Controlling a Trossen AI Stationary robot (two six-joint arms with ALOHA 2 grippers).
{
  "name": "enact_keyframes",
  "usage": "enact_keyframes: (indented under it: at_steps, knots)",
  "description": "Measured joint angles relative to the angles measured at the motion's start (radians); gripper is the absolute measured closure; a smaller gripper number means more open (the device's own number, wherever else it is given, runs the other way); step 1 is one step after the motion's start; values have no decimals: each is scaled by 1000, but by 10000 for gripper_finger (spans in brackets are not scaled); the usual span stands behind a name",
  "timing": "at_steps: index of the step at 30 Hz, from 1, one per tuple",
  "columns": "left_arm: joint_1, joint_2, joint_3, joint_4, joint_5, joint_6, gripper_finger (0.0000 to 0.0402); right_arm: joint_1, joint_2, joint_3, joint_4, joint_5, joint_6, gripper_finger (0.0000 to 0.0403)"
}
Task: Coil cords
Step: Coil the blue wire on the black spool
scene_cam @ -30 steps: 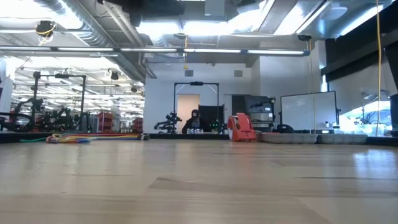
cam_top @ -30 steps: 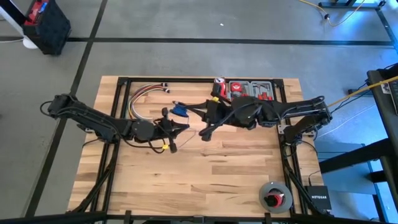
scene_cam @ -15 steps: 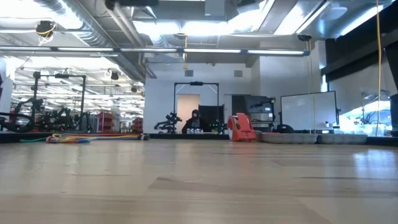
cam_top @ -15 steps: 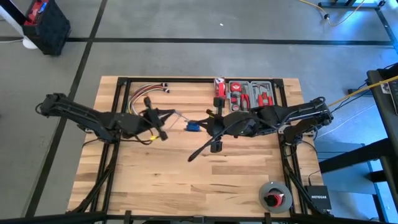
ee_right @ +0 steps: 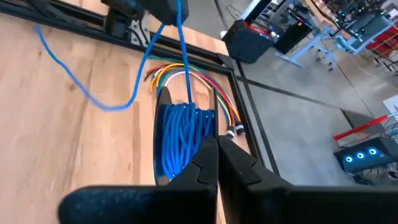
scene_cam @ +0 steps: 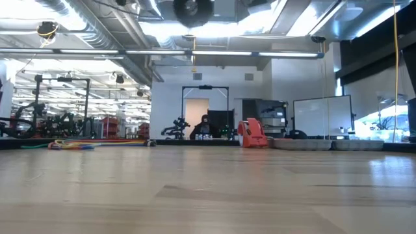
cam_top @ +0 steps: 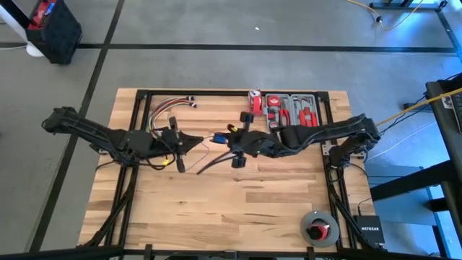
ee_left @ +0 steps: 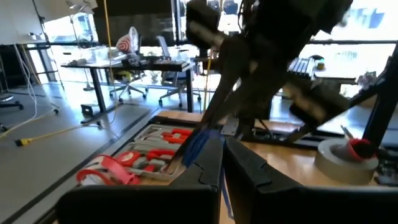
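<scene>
Meeting over the table's middle, both arms work the blue cord (ee_right: 182, 134): the right gripper (ee_right: 217, 149) is clenched on its wound coil, while the left gripper (ee_left: 219, 146) pinches the strand running between them, near the multicoloured wire bundle (cam_top: 164, 108).

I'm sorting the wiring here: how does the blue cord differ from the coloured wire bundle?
The blue cord is one colour and wound into a coil between the shut grippers; the coloured wire bundle mixes red, yellow and white strands and lies loose, curved on the table. Both are thin and flexible.
</scene>
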Motion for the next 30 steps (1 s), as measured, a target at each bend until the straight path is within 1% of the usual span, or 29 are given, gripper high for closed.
enact_keyframes:
  at_steps: [2, 6, 14, 21, 24, 30]
  knots:
    - [0, 33, 1, 51, 0, -8, 396, -13, 21, -2, 24, -15, 0, 403]
    - [0, 99, 1, 133, -2, -14, 396, -25, 53, -3, 82, -10, 16, 403]
    - [1, 208, 1, 232, -4, -45, 396, -29, 64, -5, 199, -8, 15, 403]
    - [5, 270, 4, 266, -7, -43, 396, -29, 61, -6, 311, -17, -2, 403]
    - [11, 288, 5, 270, -16, -44, 396, -29, 55, -4, 328, -25, -12, 403]
    - [29, 308, 9, 293, -7, -53, 396, -29, 51, 55, 341, -38, -34, 403]
